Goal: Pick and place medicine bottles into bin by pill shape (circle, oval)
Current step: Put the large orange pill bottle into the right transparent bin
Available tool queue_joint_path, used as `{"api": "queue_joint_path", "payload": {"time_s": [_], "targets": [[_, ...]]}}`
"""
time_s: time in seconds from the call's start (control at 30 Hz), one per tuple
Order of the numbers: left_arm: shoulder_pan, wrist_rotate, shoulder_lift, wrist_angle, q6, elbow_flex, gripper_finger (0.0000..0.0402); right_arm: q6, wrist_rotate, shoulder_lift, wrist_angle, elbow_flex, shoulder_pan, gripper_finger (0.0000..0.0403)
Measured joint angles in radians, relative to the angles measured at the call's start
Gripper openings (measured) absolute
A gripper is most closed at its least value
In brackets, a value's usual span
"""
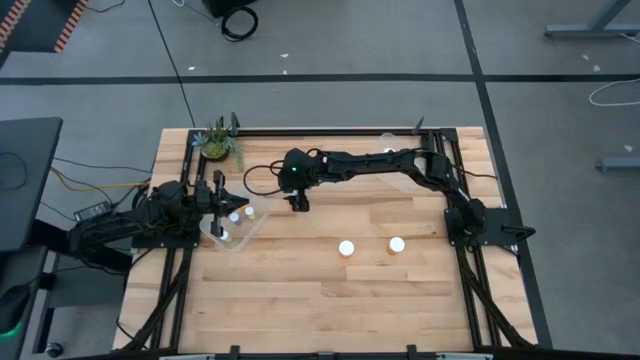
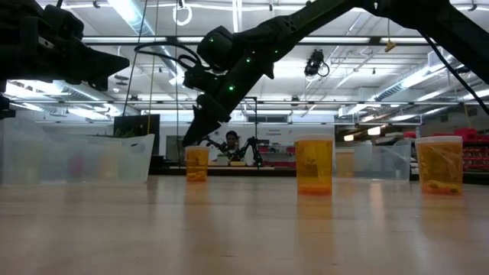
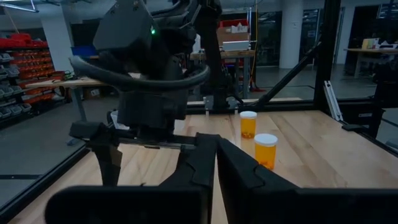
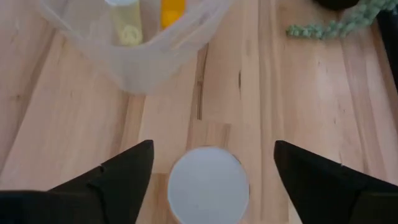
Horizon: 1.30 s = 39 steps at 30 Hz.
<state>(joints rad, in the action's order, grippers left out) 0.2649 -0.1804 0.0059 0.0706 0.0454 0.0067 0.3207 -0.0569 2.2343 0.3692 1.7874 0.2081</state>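
Workbench of pale wood planks [image 1: 300, 290] seen from above, two dark robot arms working across it. At left, the left gripper [image 1: 219, 196] hovered over a clear plastic bin [image 1: 252, 228], its fingers pressed together w/ nothing visibly pinched. Inside the bin sat at least two small amber bottles with round white caps [image 1: 234, 216]; exact count can't be told. Just behind, at the table's back-left corner, a green potted plant [image 1: 217, 141]. Centre-left, the right gripper [image 4: 208, 165] hung directly above one more white-capped amber bottle [image 4: 208, 185] standing upright on the wood beside the bin; fingers spread wide either side of the cap, not touching it. Further right, two more white-capped amber bottles [image 1: 346, 248] and [image 1: 397, 244] stood apart on open table. At far right, near the back edge, a second clear bin [image 1: 391, 140] showed only partly behind the right arm; an amber bottle visible inside.

Judged progress: approx. partway. Some bottles binned, at least three left on the table to sort.
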Motion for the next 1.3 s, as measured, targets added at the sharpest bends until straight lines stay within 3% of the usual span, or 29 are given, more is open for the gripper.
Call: {"api": "queue_joint_path", "payload": {"time_s": [0.17,0.37,0.97,1.3], "targets": [[0.000,0.000,0.000,-0.001,0.000,0.000,0.0035,-0.001,0.000,0.012,-0.006,0.000,0.001,0.0355],[0.000,0.000,0.000,0.000,0.000,0.000,0.0031,-0.030,0.000,0.012,0.017,0.000,0.008,0.0345],[0.000,0.000,0.000,0.000,0.000,0.000,0.0036,-0.022,-0.019,0.012,0.080,0.000,0.027,0.0225],[0.000,0.000,0.000,0.000,0.000,0.000,0.0024,-0.002,-0.007,-0.024,0.115,0.005,0.026,0.0237]]}}
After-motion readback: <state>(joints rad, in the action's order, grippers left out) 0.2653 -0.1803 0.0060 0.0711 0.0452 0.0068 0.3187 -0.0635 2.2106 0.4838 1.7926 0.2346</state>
